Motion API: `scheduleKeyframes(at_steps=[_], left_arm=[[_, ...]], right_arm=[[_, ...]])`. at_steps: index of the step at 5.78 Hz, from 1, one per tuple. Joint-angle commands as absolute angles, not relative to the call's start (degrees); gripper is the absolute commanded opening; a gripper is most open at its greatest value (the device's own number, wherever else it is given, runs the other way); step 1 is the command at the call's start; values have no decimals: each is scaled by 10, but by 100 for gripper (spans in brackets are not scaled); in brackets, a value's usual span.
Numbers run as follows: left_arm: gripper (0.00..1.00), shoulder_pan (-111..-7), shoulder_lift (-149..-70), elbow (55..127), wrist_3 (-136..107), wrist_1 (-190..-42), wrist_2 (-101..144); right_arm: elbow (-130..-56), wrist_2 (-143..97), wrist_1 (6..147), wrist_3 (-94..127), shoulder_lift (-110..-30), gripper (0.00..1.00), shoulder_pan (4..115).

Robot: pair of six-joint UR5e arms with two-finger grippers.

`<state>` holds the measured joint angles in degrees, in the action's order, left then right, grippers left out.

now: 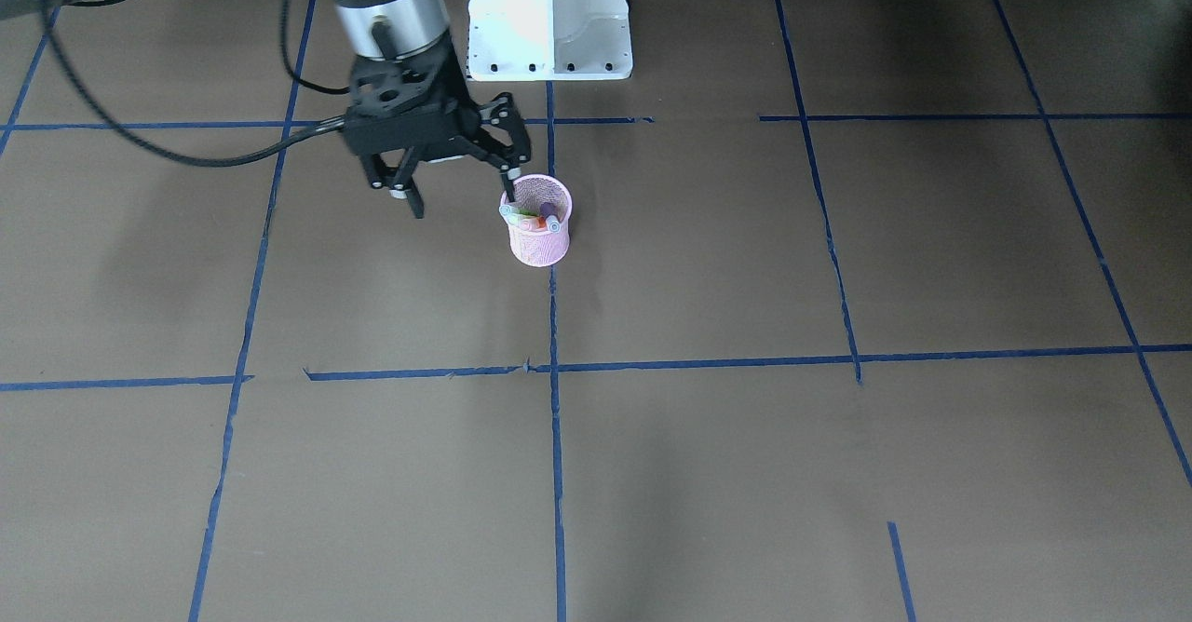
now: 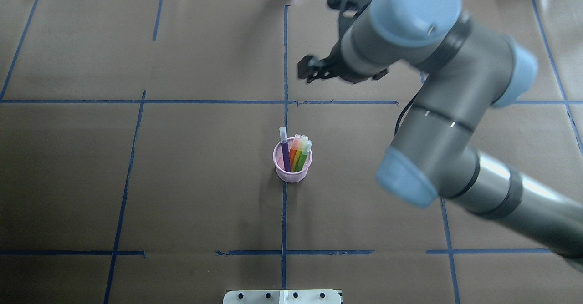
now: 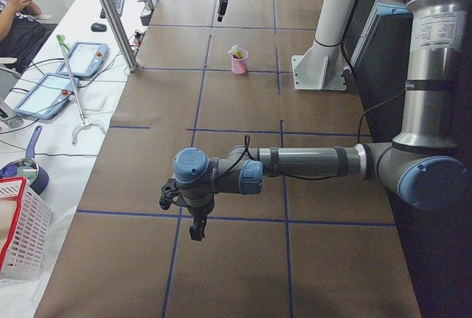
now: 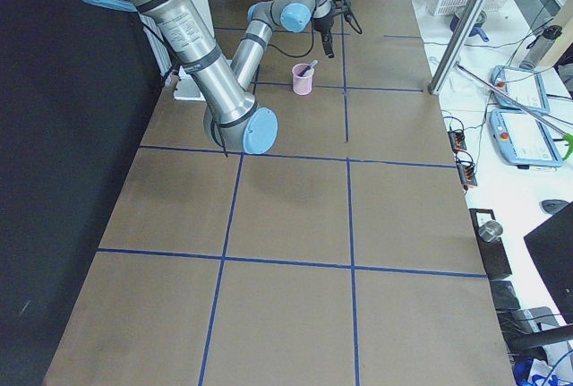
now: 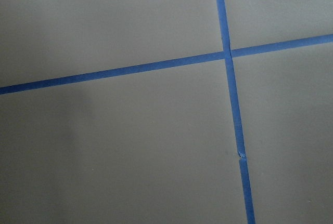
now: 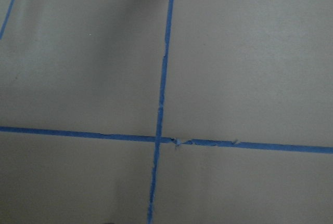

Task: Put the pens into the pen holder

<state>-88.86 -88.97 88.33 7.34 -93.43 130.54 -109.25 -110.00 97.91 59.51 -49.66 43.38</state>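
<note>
- left tool [image 3: 196, 228]: spread or pressed together cannot be told; hung over counter [image 3: 243, 274].
- pen holder [image 2: 292, 174] is stood mid-counter; purple pen [image 2: 285, 153], orange pen [image 2: 294, 151], green pen [image 2: 304, 153] are held inside.
- right tool [image 1: 463, 196] is spread, empty, at 1 o'clock of pen holder overhead.

Pens [image 2: 298, 151] standing together inside pen holder [image 2: 291, 176]. Holder sitting mid-table [image 2: 182, 181], on centre tape line [image 2: 284, 222]. Right gripper [image 1: 463, 196] hanging above table, beyond holder, away from robot.

The right arm [image 2: 451, 113] has grey tubes, pale-blue joint caps [image 2: 414, 3], a black cable [image 1: 212, 162] and a black gripper [image 1: 463, 201].
</note>
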Motion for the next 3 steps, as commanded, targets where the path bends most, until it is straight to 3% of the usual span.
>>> scheduleKeyframes(at_steps=[1,3], left_arm=[[100,-889,-887,882,74,-934,1305],[100,-889,-887,880,74,-934,1305]], right_arm=[[-1075,-1247,1059,418,-529,100,575],[-1012,-1363,1063,172,-629,100,722]])
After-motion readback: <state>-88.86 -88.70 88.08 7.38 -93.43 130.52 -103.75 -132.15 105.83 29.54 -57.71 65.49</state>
